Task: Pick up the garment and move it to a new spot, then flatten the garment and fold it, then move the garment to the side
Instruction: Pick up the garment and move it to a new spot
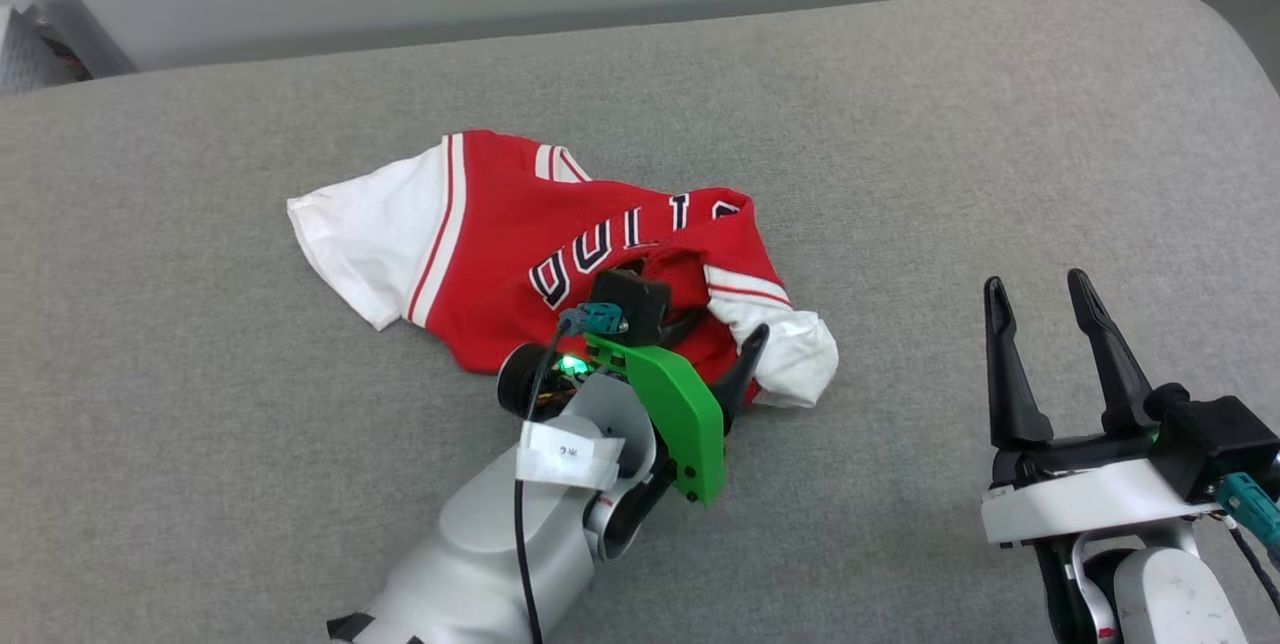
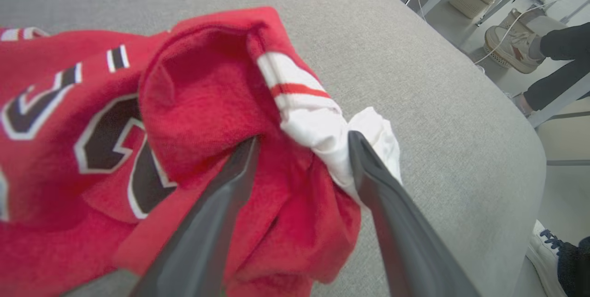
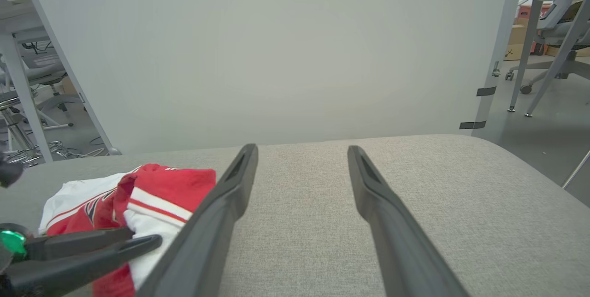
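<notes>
The garment (image 1: pixel 500 214), a red jersey with white sleeves and black white-outlined lettering, lies crumpled on the grey padded table (image 1: pixel 900 124), left of centre. My left gripper (image 1: pixel 720 339) sits at the garment's near right corner, by a bunched white sleeve. In the left wrist view its jaws (image 2: pixel 302 138) stand open, with red cloth of the garment (image 2: pixel 198 94) and the white sleeve lying between the fingers. My right gripper (image 1: pixel 1035 281) hovers open and empty over bare table to the right. The right wrist view shows the right gripper (image 3: pixel 302 148), the garment (image 3: pixel 170 186) and the left gripper (image 3: pixel 138 241) at lower left.
The table's rounded right edge (image 2: pixel 521 117) drops off to the floor, where a person's shoes (image 2: pixel 511 43) and legs stand close by. A pale partition wall (image 3: pixel 276 57) runs behind the table's far edge. Chairs and desk legs (image 3: pixel 544 43) stand beyond it.
</notes>
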